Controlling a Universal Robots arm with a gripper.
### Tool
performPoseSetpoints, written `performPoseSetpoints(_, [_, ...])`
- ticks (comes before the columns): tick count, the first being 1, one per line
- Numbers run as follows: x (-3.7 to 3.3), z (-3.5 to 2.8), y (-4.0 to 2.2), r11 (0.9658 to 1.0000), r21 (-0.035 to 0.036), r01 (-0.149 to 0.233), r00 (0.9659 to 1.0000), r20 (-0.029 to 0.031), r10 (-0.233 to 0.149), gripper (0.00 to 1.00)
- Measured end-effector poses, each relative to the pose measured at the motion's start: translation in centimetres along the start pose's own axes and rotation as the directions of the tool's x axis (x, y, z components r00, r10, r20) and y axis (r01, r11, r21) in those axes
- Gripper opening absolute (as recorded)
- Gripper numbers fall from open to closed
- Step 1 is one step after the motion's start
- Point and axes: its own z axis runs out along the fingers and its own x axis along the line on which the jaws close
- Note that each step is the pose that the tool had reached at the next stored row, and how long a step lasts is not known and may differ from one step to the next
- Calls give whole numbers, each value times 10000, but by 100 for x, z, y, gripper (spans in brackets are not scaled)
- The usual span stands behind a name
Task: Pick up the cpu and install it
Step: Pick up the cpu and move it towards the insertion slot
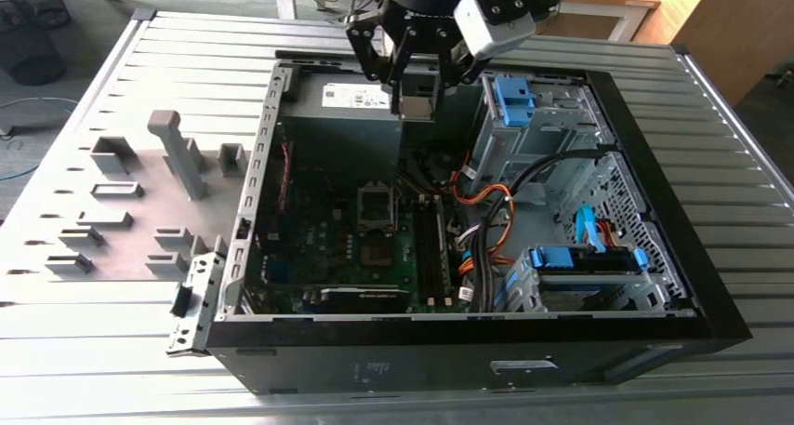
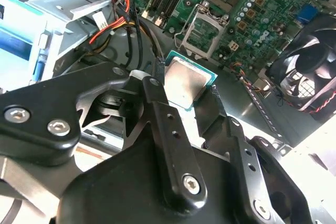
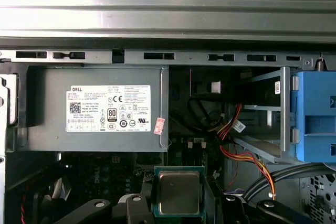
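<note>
Universal Robots arm at work: the gripper (image 2: 187, 88) is pinched on the cpu (image 2: 185, 81), its fingers (image 2: 157, 98) pressed to two opposite edges; the chip is held flat, its silver top shown in both wrist views; it is carried above the open computer case (image 1: 645, 285), near the power supply (image 3: 100, 109) and well apart from the socket (image 2: 206, 24) on the motherboard (image 2: 273, 3); the carry is judged best kept level and slow, with corners squared to the socket frame; one cpu, one socket, one fan (image 2: 310, 77) and two fingers are counted.
</note>
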Motion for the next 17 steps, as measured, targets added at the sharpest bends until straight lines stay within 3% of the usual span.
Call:
performPoseSetpoints(10, [-2, 1, -5, 10000, 3, 1, 10000, -1, -1, 47])
performPoseSetpoints(17, [-3, -1, -62, 10000, 10, 0, 10000, 0, 0, 47])
